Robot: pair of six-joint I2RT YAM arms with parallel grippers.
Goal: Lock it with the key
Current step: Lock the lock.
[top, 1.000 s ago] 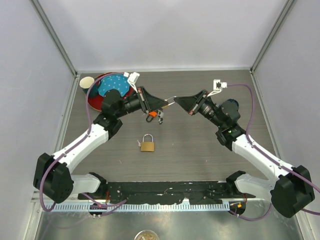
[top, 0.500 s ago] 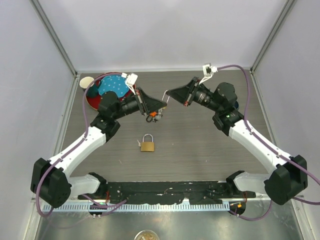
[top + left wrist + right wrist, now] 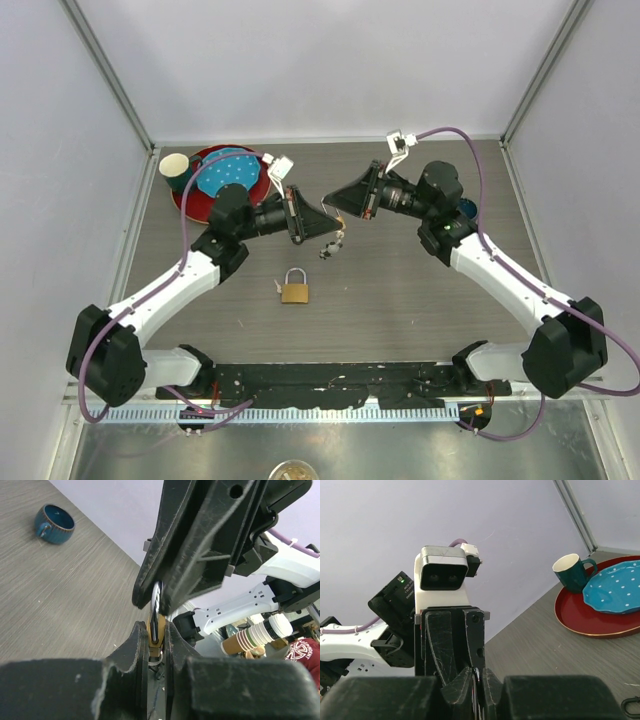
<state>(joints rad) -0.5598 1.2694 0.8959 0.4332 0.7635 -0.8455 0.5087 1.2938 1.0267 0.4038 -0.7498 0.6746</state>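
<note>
A brass padlock (image 3: 294, 288) lies on the table with its shackle up, a short way in front of both grippers. My left gripper (image 3: 323, 228) is held above the table, shut on a small brass padlock (image 3: 155, 630). The key bunch (image 3: 332, 246) dangles just below it. My right gripper (image 3: 330, 200) meets the left one tip to tip. Its fingers (image 3: 172, 587) are opening around the silvery shackle sticking out of the left jaws. In the right wrist view that thin piece stands edge-on between the right gripper (image 3: 476, 674) fingers.
A red tray (image 3: 188, 203) with a blue dotted plate (image 3: 228, 172) sits at the back left, a teal cup (image 3: 175, 165) beside it. A blue mug (image 3: 55, 523) stands on the table's right side. Grey walls enclose three sides.
The right gripper swung left and up to the left gripper's tip and now opens around the held padlock's shackle. The left gripper turned right, and the dangling key bunch shifted right with it.
</note>
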